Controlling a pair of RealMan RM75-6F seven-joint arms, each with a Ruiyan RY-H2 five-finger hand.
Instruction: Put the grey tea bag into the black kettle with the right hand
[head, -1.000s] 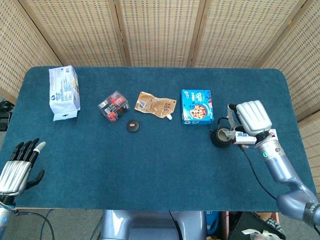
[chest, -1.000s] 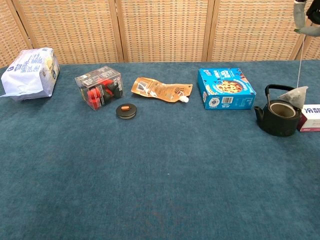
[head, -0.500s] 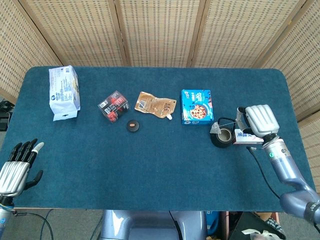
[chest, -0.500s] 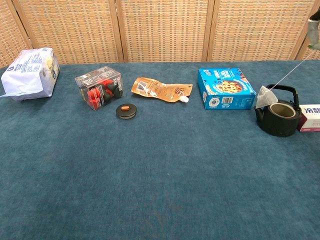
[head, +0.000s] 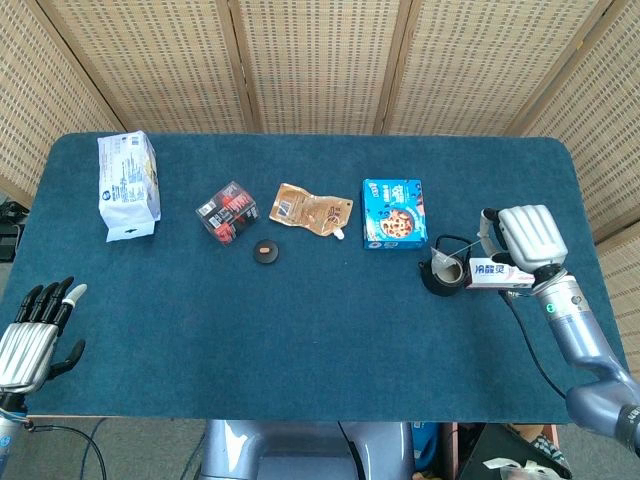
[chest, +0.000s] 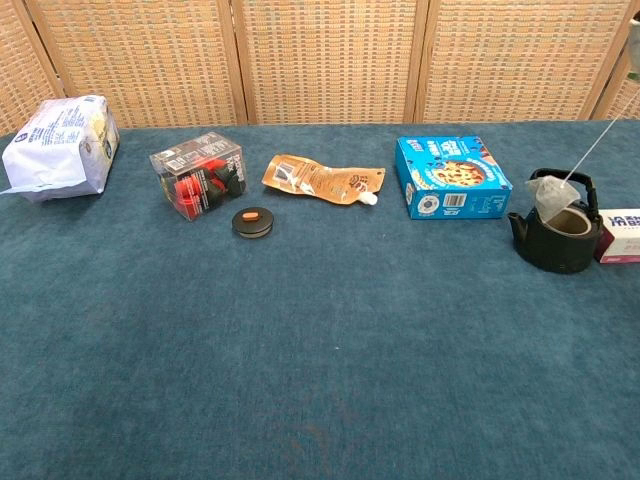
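Head view: grey tea bag (head: 441, 264) hangs by string left of right robot hand (head: 525, 234).

On the blue bench (head: 300, 340) lie a white bag (head: 128, 186), a clear box (head: 228, 211), a black lid (head: 266, 252), a brown pouch (head: 312, 209), a blue box (head: 394, 213) and a white carton (chest: 621, 235).

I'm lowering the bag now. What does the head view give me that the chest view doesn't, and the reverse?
Head view only: both robot hands, the right robot hand beside the kettle pinching the string, the left robot hand idle at the table's near corner. Chest view only: from the side, the grey pyramid tea bag hangs just at the kettle's rim. Both: the black round kettle, bag, taut string.
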